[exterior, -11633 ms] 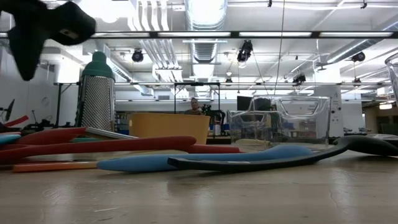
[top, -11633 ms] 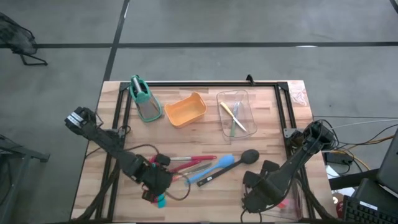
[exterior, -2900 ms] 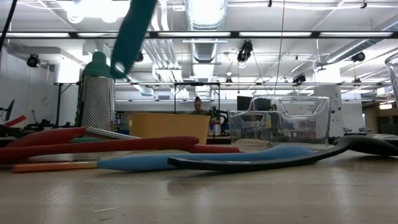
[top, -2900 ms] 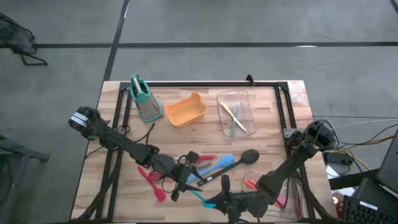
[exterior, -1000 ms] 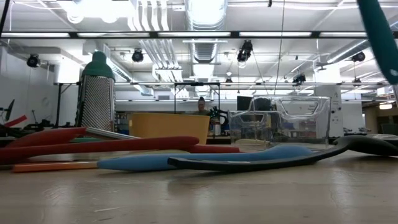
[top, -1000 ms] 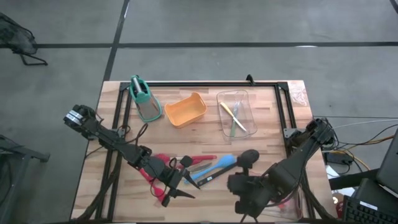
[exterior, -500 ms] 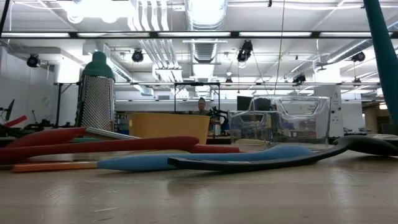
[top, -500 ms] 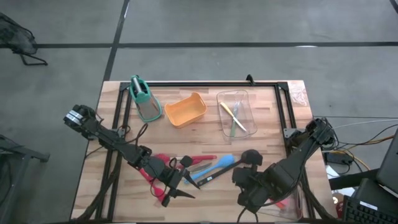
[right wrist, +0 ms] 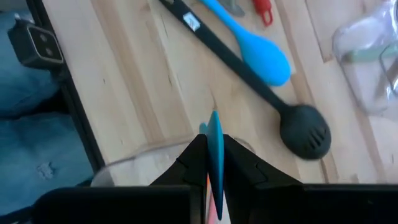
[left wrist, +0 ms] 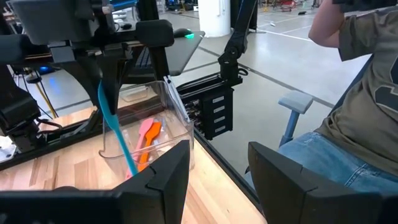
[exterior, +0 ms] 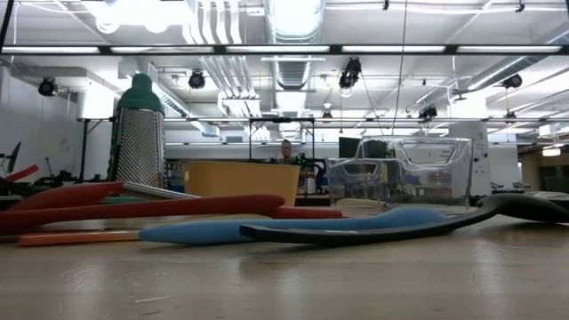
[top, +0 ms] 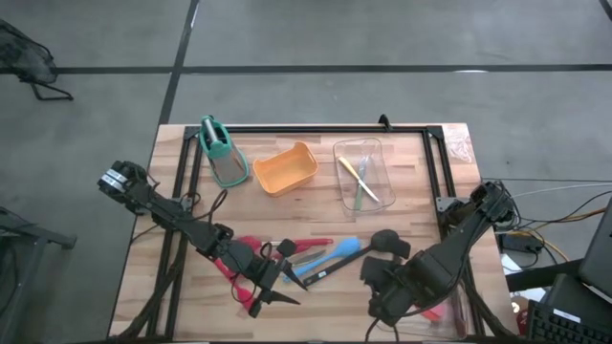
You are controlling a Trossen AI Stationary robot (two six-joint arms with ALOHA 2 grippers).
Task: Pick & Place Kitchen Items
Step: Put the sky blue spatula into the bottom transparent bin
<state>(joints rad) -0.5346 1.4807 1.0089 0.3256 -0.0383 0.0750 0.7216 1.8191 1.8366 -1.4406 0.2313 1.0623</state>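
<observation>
While the right gripper pinches the teal spatula upright above the clear tray at the table's near right corner, it should lower straight between the walls beside the pink and orange utensils before releasing; the left gripper waits wide, empty.

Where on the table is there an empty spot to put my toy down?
Bare wood lies along the far edge between the grater and the clear tray, behind the orange tub. The near middle is crowded with utensils and both arms.
</observation>
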